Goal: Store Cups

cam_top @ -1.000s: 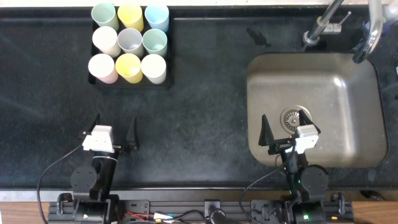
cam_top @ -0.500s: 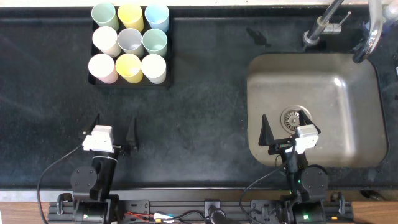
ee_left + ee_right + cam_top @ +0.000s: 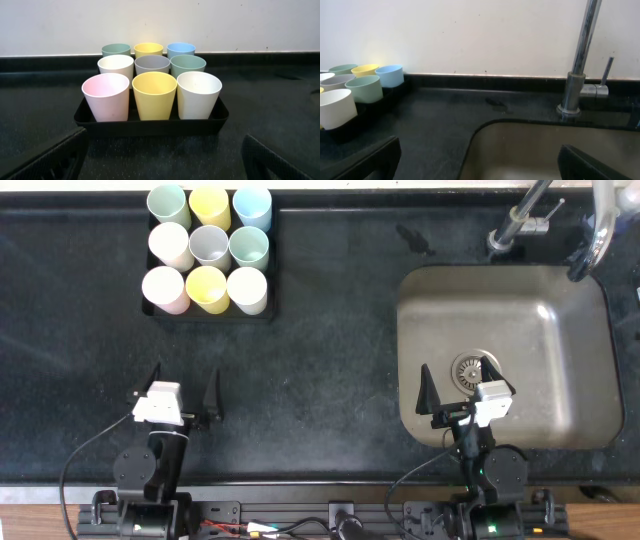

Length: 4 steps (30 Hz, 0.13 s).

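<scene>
While parked at the near edge, spread wide, holding nothing: left gripper (image 3: pixel 186 376), right gripper (image 3: pixel 455 375) by one sink (image 3: pixel 560 330). Nine cups (image 3: pixel 208 246) upright in one tray (image 3: pixel 208 317), far left, three by three.

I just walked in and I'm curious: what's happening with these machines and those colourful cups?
Nothing is being handled right now. Nine cups stand upright in a black tray at the back of the counter. The left gripper hangs open and empty, facing them. The right gripper, also open and empty, hangs at the sink.
</scene>
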Tool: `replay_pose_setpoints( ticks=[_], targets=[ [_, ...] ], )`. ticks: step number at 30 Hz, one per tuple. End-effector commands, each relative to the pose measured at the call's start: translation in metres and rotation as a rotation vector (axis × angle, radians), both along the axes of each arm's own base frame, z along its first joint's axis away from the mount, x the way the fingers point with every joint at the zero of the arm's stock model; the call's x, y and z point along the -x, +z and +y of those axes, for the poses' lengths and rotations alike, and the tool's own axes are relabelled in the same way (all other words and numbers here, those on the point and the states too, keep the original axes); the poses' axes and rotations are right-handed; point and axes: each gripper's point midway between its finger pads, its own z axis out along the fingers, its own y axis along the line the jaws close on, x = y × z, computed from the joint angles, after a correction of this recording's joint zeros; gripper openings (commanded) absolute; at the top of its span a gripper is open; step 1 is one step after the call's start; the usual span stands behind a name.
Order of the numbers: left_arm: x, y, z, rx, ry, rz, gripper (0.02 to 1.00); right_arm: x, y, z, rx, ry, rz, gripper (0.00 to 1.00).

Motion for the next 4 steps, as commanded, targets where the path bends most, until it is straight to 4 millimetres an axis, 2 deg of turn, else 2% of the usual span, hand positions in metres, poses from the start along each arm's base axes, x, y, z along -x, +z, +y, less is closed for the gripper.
replay_pose_setpoints(
  ticks=[1, 4],
  targets=[
    [0.0008, 0.001, -0.003, 0.001, -0.017, -0.006, 1.0, -0.0005, -0.0034, -0.0023, -0.007, -0.013, 0.0, 0.996],
    [0.0008, 0.001, -0.003, 0.001, -0.017, -0.006, 1.0, -0.0005, -0.0034, -0.0023, -0.007, -0.013, 0.0, 0.996]
  ],
)
